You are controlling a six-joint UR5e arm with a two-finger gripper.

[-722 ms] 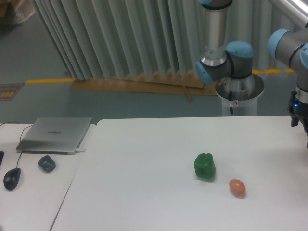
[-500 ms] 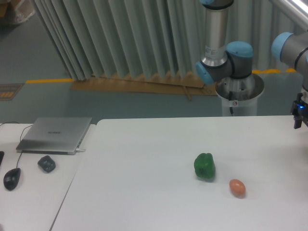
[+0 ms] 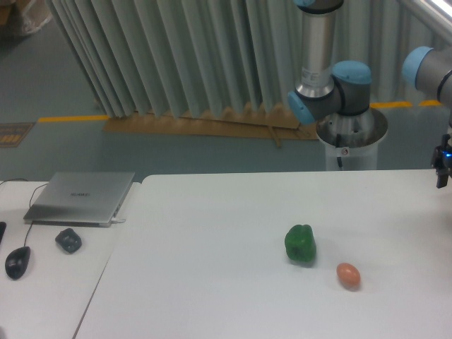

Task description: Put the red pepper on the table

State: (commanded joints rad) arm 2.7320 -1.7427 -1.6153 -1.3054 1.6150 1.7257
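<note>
White table (image 3: 212, 282), green pepper (image 3: 301, 244), egg-shaped thing (image 3: 348, 275)

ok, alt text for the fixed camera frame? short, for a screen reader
A white table holds a green bell pepper and a small orange-brown egg-shaped object just to its right; no red pepper is visible. The robot arm stands behind the table, its wrist cut off at the right edge, gripper partly in view. A smaller desk on the left holds a closed laptop and mouse.
</note>
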